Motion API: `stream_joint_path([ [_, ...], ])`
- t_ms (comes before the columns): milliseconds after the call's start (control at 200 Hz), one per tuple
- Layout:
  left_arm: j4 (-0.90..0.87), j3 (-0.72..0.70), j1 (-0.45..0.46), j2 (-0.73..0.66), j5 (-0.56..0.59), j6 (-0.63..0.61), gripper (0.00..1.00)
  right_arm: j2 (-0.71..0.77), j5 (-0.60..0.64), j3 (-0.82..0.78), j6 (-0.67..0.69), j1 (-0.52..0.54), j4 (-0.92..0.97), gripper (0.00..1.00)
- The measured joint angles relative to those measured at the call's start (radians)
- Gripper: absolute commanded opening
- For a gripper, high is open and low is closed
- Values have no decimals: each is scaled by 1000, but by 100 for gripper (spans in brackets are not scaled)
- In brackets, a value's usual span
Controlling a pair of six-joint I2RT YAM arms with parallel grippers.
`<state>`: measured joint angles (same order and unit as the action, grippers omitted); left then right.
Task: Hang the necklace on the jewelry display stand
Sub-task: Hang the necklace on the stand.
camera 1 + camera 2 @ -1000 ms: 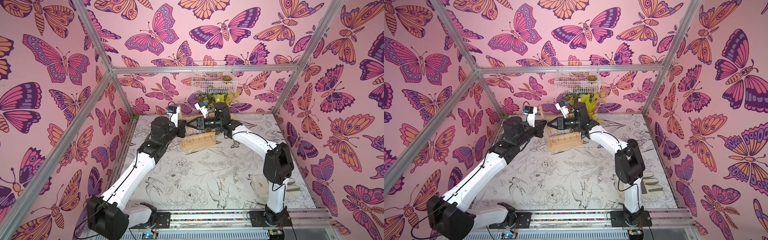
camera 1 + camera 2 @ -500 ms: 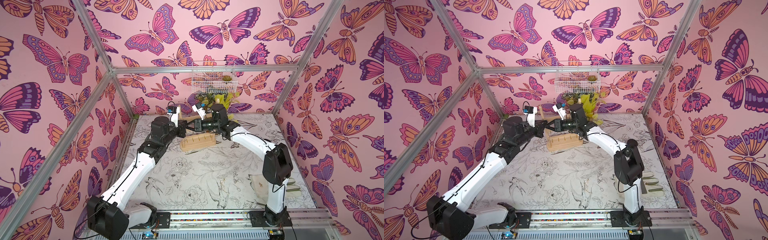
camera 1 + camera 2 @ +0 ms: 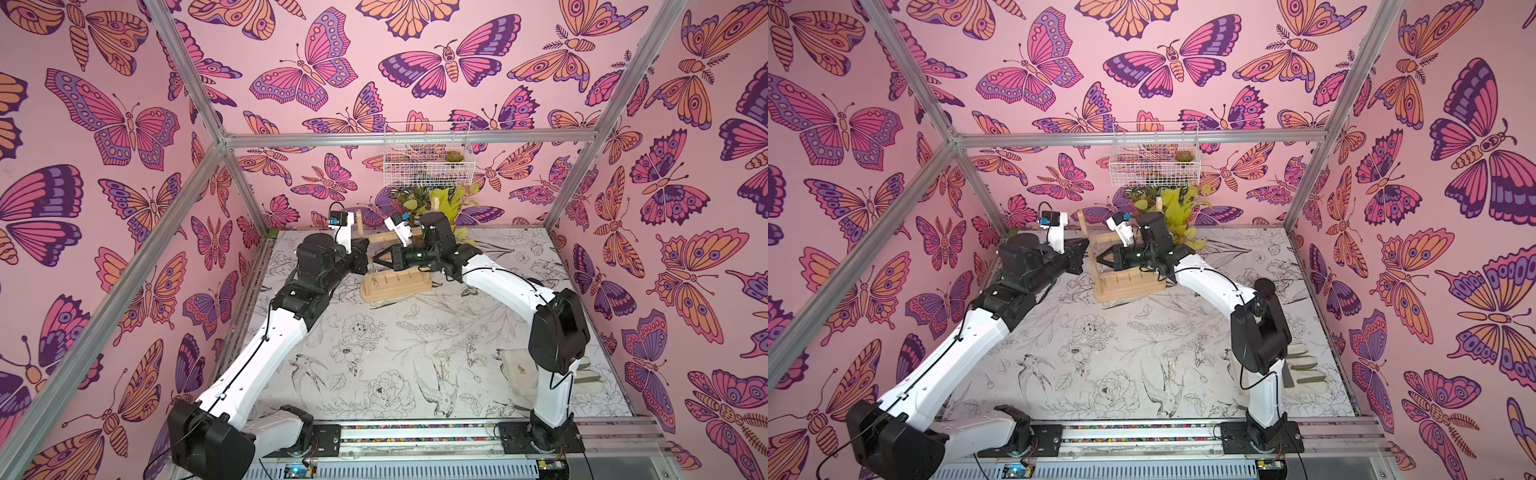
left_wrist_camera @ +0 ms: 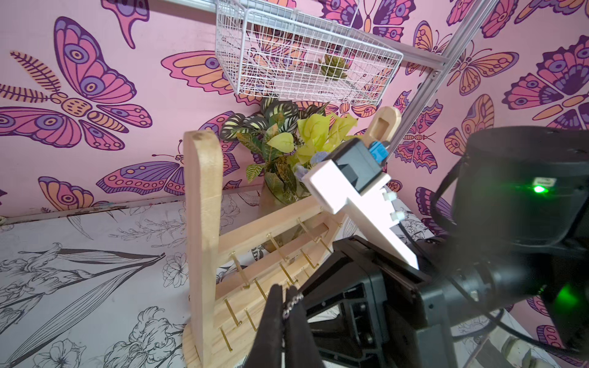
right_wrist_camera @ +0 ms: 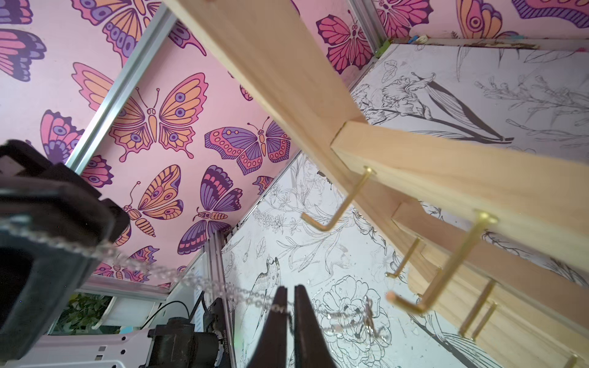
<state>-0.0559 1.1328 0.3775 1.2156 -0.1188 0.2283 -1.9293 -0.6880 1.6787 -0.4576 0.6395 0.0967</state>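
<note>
Wooden stand [image 3: 395,286] in both top views, left gripper [image 3: 365,262] and right gripper [image 3: 375,258] nose to nose before it. Left wrist: clenched on necklace [image 4: 291,307]. Right wrist: pinching necklace, strung across from left gripper, beside hooks [image 5: 338,207].

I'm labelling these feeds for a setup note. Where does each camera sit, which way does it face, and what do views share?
Top views: high at the front, looking down at the table; both whole arms show, left gripper and right gripper close together by the stand.
Left wrist: on the left arm, facing stand, basket and plant; own fingertips and right arm show.
Right wrist: on the right arm, facing the stand's hooks; own fingertips and left gripper show.
Shared: both wrist views show the necklace pinched.
</note>
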Motion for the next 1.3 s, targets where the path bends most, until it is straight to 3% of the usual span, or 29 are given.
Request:
stream_joint_path([
  [411, -31, 0, -19, 13, 49, -3, 0, 58, 103, -3, 49, 3, 2, 0],
  [861, -47, 2, -19, 109, 85, -11, 0, 57, 246, 51, 152, 51, 47, 0],
  [1297, -50, 3, -19, 116, 104, -12, 0, 57, 288, 62, 175, 51, 84, 0],
])
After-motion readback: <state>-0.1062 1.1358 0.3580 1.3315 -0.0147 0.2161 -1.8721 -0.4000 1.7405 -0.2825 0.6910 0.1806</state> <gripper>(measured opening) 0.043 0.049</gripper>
